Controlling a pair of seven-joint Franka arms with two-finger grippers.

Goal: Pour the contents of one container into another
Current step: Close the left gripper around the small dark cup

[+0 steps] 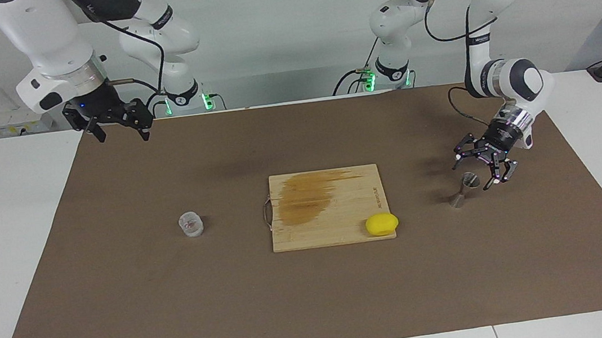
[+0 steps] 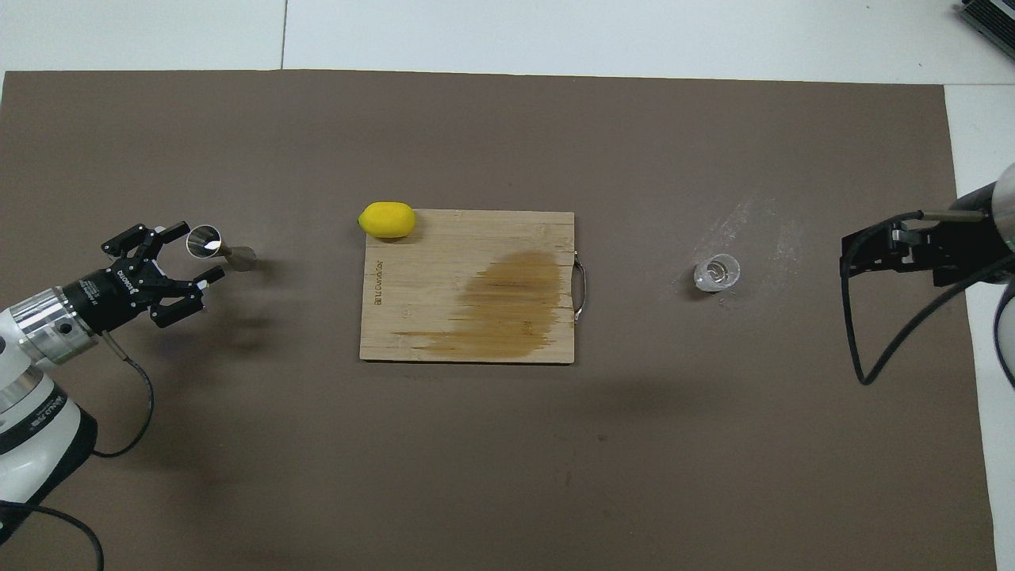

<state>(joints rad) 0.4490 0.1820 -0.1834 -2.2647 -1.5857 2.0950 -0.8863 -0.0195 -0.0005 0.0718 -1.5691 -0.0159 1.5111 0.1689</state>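
Brown cloth (image 1: 123, 302) covers a white table (image 1: 1, 226). Biggest on it is a wooden board (image 1: 328, 211) in the middle, with a dark stain. On the board's corner farthest from the robots sits a yellow lump (image 1: 381, 224). Toward the right arm's end stands the clear cup (image 1: 191, 224), alone. Toward the left arm's end stands the metal jigger (image 1: 464, 189). The left gripper (image 1: 479, 168) has its fingers spread wide around the jigger's top, not squeezing it. The right gripper (image 1: 117, 124) waits up high, fingers apart; the overhead view cuts it off partly.
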